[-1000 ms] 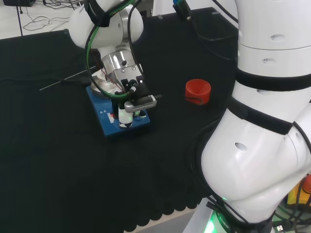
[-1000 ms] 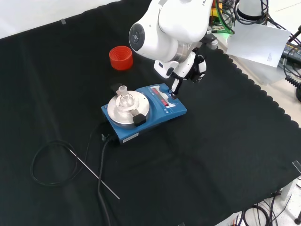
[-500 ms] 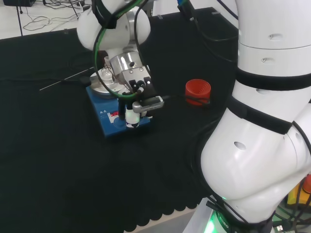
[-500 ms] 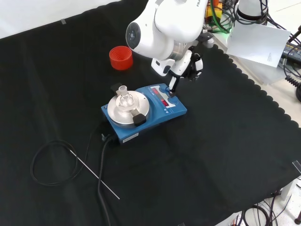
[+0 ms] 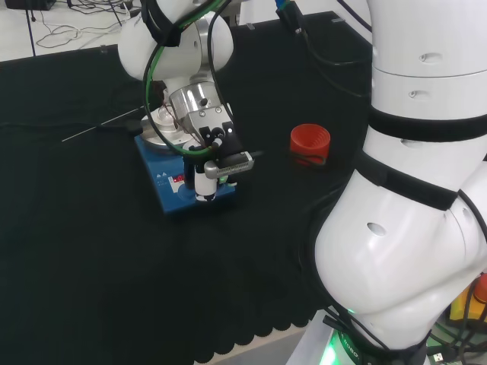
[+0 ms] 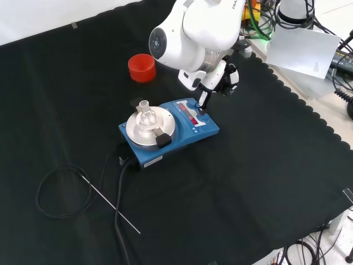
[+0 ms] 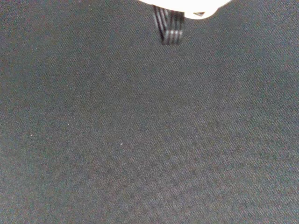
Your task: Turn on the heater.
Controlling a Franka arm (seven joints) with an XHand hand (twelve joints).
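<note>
One finger [image 6: 203, 102] is held out straight and pointed down at the control panel [image 6: 194, 117] of the heater [image 6: 168, 132]; its tip is seen at, or just above, the near right end of the panel in the front view, though contact cannot be confirmed. The rest of the hand [image 5: 213, 156] is seen folded back toward the palm in the head view, and nothing is held. Such a pose is judged to suit pressing a small button: a single extended finger reaches the switch without the other fingers brushing the panel.

The heater, a blue box with a round metal plate [image 6: 150, 127], is placed near the middle of the black cloth [image 6: 265, 165]. A small clear vessel [image 6: 145, 112] stands on the plate, so the approach is made from the panel side, probably to keep clear of it. A black cable [image 6: 66, 190] is trailed away from the heater's lower left in the front view, beside a thin rod [image 6: 110, 203]. A red ribbed ring [image 6: 142, 67] stands well apart, farther off in the front view. Bare cloth is shown below the hand in the wrist view.

Compared with a second ago, the hand is found shifted a little toward the panel's end in the head view, and slightly lowered since half a second ago. The heater, vessel and ring are unmoved.
</note>
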